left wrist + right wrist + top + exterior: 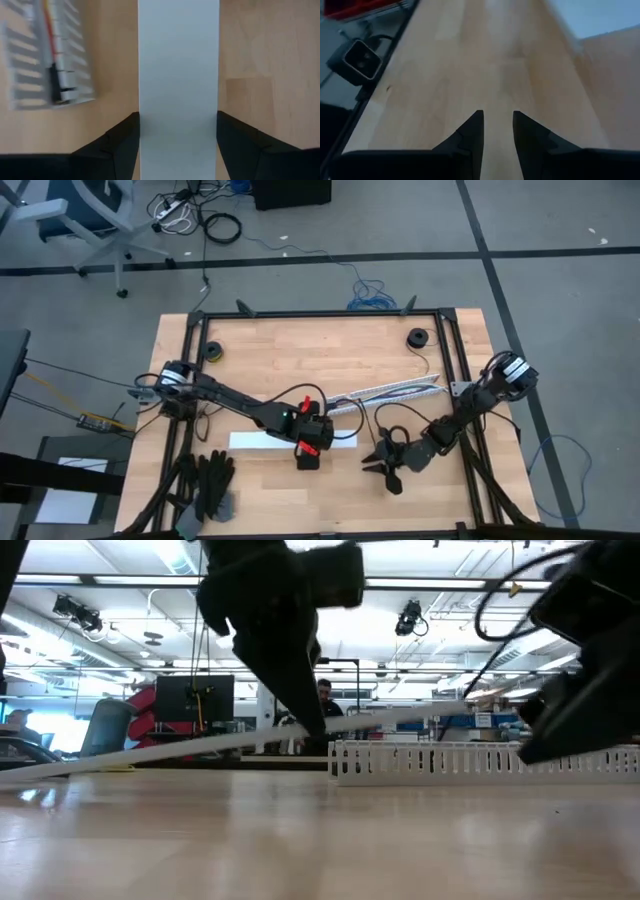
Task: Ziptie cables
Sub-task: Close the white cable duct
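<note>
My left gripper point(308, 450) is near the table's middle front, shut on a long flat white strip point(255, 440). Farther back, a white slotted channel point(395, 390) lies slanted on the table. In the left wrist view, thin red and yellow cables point(49, 30) with a small dark plug end point(56, 82) run along inside the channel point(30, 65). My right gripper point(385, 465) hangs to the right of the strip, near the front edge. Its fingers stand a narrow gap apart point(497, 122) with nothing between them. My left gripper pinches the white strip by its two long edges point(145, 135), one finger on each, somewhat right of the strip's middle. The fingers come from above, slanting down, and lie across the strip. In the low view the strip point(150, 748) is tilted, its right end higher; whether its low end touches the table, I cannot tell.
A black frame point(320, 315) borders the table. Two small dark round things sit near the far corners point(213, 350) point(417, 337). Black gloves point(212, 480) lie at the near left corner. The low view's camera point(362, 60) sits at the near edge.
</note>
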`<state>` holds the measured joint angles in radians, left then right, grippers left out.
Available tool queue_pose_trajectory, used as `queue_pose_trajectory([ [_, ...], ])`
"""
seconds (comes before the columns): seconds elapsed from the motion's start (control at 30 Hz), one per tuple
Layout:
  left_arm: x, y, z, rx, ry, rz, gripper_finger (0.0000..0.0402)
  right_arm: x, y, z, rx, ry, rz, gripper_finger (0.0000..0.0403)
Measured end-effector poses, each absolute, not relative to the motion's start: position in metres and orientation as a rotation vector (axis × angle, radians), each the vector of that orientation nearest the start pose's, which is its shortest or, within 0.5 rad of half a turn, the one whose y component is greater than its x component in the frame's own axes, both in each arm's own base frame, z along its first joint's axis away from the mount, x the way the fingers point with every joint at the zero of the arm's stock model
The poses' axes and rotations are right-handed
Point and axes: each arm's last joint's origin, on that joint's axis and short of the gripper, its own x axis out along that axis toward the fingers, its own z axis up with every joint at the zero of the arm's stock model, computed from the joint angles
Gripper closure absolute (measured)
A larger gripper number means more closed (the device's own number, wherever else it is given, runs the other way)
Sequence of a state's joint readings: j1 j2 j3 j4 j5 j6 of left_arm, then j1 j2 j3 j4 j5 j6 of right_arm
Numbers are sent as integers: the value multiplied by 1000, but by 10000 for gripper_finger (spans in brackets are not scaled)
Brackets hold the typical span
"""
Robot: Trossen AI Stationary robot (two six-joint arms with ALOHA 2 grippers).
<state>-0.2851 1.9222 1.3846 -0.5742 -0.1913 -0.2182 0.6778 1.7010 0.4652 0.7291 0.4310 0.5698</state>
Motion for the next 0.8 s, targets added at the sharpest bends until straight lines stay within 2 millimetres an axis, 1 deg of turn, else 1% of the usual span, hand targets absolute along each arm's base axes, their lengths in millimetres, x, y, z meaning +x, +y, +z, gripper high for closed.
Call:
queue_pose_trajectory([
  [0.1, 376, -101, 201, 83, 1072, 64, 186, 227, 152, 121, 263, 454, 146, 315],
  [0.23, 370, -90, 211, 129, 1087, 130, 186, 231, 130, 142, 191, 441, 106, 321],
  [0.37, 368, -78, 210, 165, 1130, 153, 186, 231, 97, 154, 151, 515, 18, 332],
  [0.43, 368, -71, 210, 163, 1145, 170, 186, 229, 80, 158, 151, 572, 0, 338],
  [0.53, 366, -63, 209, 160, 1186, 194, 186, 231, 60, 164, 139, 636, -4, 344],
  [0.63, 364, -57, 208, 155, 1216, 212, 186, 237, 46, 173, 121, 631, -24, 346],
  [0.8, 359, -52, 207, 143, 1273, 238, 186, 252, 29, 186, 79, 611, -4, 346],
])
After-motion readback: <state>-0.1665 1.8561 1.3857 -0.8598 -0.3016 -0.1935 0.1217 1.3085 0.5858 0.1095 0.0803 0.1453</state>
